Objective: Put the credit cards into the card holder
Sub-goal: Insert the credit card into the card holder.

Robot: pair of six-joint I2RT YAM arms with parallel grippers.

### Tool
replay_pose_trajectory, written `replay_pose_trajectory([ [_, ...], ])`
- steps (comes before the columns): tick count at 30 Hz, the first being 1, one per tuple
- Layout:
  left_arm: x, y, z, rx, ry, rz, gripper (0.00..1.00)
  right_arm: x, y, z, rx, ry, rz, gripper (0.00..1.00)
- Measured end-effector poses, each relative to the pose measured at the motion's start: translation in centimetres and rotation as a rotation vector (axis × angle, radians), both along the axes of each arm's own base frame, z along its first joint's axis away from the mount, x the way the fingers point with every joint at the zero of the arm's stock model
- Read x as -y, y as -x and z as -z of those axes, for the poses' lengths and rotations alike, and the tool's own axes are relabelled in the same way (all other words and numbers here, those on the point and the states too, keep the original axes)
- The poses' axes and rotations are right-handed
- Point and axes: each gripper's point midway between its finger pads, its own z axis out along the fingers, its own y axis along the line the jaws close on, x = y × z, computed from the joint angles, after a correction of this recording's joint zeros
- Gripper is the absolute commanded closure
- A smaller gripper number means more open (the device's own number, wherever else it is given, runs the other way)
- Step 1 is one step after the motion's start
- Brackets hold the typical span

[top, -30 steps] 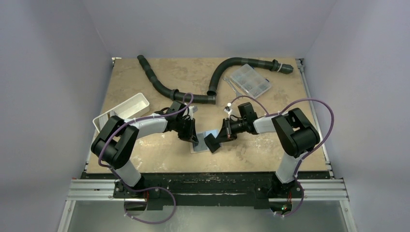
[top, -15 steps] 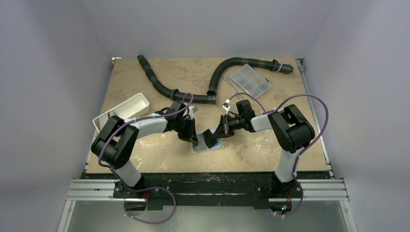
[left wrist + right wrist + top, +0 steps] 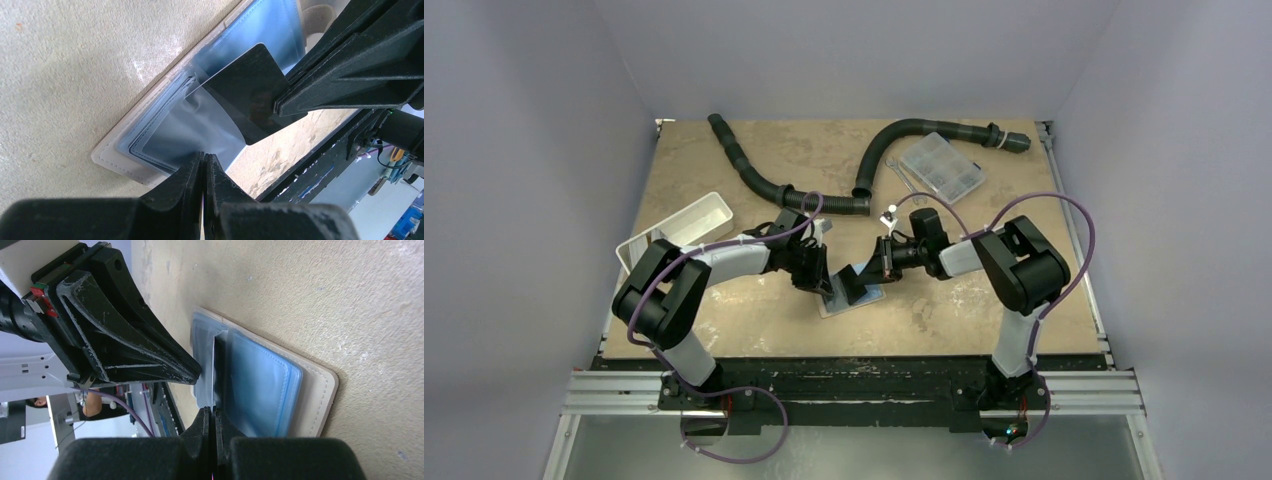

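Note:
The card holder (image 3: pixel 839 308) lies open on the table, tan rim (image 3: pixel 324 390) outside, pale blue inside (image 3: pixel 165 135). My left gripper (image 3: pixel 826 285) is shut on the edge of its inner pocket flap (image 3: pixel 204 159) and holds it. My right gripper (image 3: pixel 864 281) is shut on a dark credit card (image 3: pixel 245 100). The card is tilted over the open holder, with its leading corner at the pocket mouth. In the right wrist view the card (image 3: pixel 218 367) shows edge-on, between the flap and the blue pocket (image 3: pixel 260 385). Any other cards are out of view.
A white oblong tray (image 3: pixel 686 228) stands at the left. Two black corrugated hoses (image 3: pixel 754 178) (image 3: pixel 904 135) lie at the back, beside a clear compartment box (image 3: pixel 941 165). The table's front edge is just below the holder.
My right gripper has moved left with the card, from over the holder's front edge to further over it, bringing the card's corner to the pocket. The left gripper has stayed in place.

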Motion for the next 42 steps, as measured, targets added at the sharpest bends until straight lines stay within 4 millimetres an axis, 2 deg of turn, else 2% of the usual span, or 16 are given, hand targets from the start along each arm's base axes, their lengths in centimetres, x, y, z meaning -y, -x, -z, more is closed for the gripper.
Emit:
replay_pose_trajectory([
  [10, -0.1, 0.0, 0.0, 0.000, 0.001, -0.001, 0.94, 0.1, 0.2, 0.4, 0.035, -0.003, 0.000, 1.00],
  [17, -0.2, -0.1, 0.0, 0.010, -0.002, 0.010, 0.94, 0.9, -0.9, 0.8, 0.064, 0.050, -0.013, 1.00],
  [24, -0.2, 0.0, 0.0, 0.010, -0.001, 0.011, 0.94, 1.1, -1.2, 0.8, 0.082, 0.066, -0.028, 1.00],
  [36, -0.2, -0.1, 0.0, 0.008, -0.001, 0.010, 0.94, 0.4, -0.2, 0.8, 0.083, 0.025, -0.016, 1.00],
  [38, -0.2, 0.0, 0.0, 0.007, -0.001, 0.010, 0.89, 0.3, -0.1, 0.8, 0.084, 0.015, -0.011, 1.00],
  [42, -0.5, -0.1, -0.4, 0.008, -0.002, 0.000, 0.67, 0.1, 0.1, 0.8, 0.078, 0.007, -0.003, 0.90],
])
